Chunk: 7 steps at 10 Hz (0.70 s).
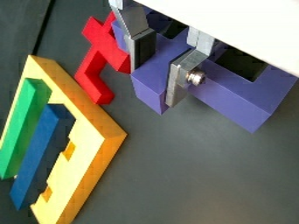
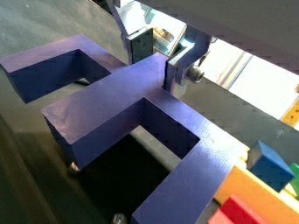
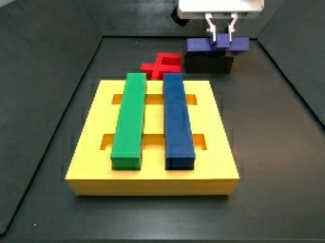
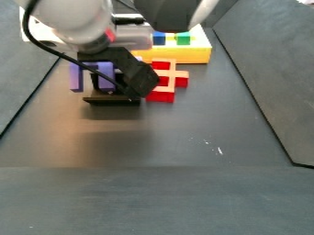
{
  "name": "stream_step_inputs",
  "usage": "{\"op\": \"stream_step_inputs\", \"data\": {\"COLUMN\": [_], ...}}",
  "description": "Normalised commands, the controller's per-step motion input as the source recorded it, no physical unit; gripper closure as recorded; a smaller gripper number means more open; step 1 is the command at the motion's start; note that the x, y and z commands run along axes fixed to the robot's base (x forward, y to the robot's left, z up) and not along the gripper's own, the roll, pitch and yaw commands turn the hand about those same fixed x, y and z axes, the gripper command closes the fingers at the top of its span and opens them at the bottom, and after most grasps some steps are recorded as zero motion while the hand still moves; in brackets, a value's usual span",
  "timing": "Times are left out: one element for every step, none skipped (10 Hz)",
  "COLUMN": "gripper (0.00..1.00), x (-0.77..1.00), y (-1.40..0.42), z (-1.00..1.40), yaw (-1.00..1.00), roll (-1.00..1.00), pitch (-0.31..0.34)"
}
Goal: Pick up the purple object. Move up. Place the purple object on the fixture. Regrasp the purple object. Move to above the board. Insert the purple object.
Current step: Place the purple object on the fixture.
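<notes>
Claw (image 1: 162,59) astride purple object (image 1: 233,98) above fixture (image 3: 210,65)

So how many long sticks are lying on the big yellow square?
2. A long green bar lies in the thick yellow square board, with a long dark-blue bar alongside it. The end effector is away gripping the purple piece.
</notes>
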Motion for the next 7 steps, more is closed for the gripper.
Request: {"op": "stream_step_inputs", "data": {"gripper": [1.0, 1.0, 1.0, 1.0, 1.0, 1.0, 1.0], "x": [0.46, 0.48, 0.57, 0.54, 0.68, 0.58, 0.43], "y": [-0.01, 0.0, 0.0, 0.0, -0.03, 0.0, 0.1], "z": [0.24, 0.0, 0.0, -0.04, -0.09, -0.07, -0.06], "yaw": [0.0, -0.01, -0.02, -0.09, -0.34, -0.47, -0.42], "roll": [-0.1, -0.16, -0.09, -0.03, 0.0, -0.07, -0.05], "pitch": [0.243, 0.131, 0.149, 0.14, 0.134, 0.103, 0.14]}}
